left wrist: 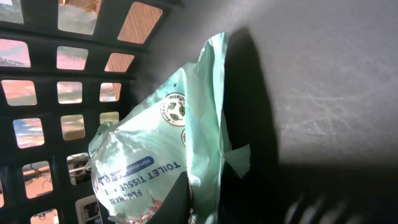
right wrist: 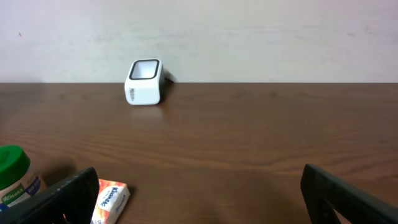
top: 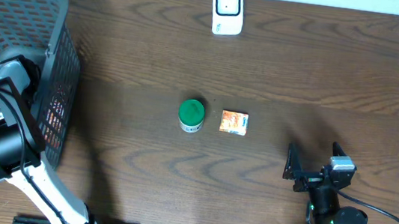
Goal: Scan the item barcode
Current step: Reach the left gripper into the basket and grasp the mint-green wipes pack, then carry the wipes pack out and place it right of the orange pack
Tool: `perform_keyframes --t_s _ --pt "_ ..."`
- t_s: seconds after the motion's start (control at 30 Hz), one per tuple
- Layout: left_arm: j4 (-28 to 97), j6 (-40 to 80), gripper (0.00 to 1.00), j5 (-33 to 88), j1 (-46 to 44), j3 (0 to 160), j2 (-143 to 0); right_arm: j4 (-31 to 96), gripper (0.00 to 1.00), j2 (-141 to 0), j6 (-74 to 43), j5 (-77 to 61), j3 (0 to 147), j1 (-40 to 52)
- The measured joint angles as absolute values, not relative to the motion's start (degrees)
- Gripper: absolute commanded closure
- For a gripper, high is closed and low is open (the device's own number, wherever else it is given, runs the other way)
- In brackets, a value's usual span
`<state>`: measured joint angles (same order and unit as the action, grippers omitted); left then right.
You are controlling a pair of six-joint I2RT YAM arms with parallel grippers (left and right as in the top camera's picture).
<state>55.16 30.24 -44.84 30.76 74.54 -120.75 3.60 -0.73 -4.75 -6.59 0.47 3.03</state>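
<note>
the left gripper (left wrist: pixel 185 198) is down inside the basket (top: pixel 59 7) at the counter's (top: pixel 354 77) left edge, pinched tight on a pale green tissue pack (left wrist: pixel 155 140). the right gripper (top: pixel 312 159) hangs wide apart and empty near the front right. the scanner (top: pixel 227 8) stands at the far edge; a jar (top: pixel 191 115) and an orange packet (top: pixel 234 122) lie mid-counter.

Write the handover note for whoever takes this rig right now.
Left end effector: down in the basket, shut on the green toilet tissue pack.
Right end effector: open, raised over the table, holding nothing.
The scanner stands at the table's far edge; the green-lidded jar and orange packet sit mid-table, side by side.
Done: pack gripped.
Left: lift it out and show its barcode to the scanner.
</note>
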Motion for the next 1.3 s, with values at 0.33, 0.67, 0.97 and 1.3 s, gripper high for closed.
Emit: perform_keyframes --t_s 0.33,0.67,0.97,1.3 --pt "67.3 30.3 0.93 -37.7 30.8 83.6 -122.3 3.6 0.01 -0.7 -4.8 -6.6 0.5 3.0" --pt "75.2 30.3 0.93 -32.0 25.4 102.4 -113.3 3.6 0.01 -0.7 -4.8 -6.6 0.5 3.0" --pt "74.1 30.3 0.93 -31.4 20.4 104.9 -93.4 3.6 0.01 -0.7 -4.8 -6.6 0.5 3.0" --pt "66.0 30.7 0.93 -24.4 3.9 105.1 -71.9 3.6 0.01 -0.7 -4.8 -6.6 0.5 3.0"
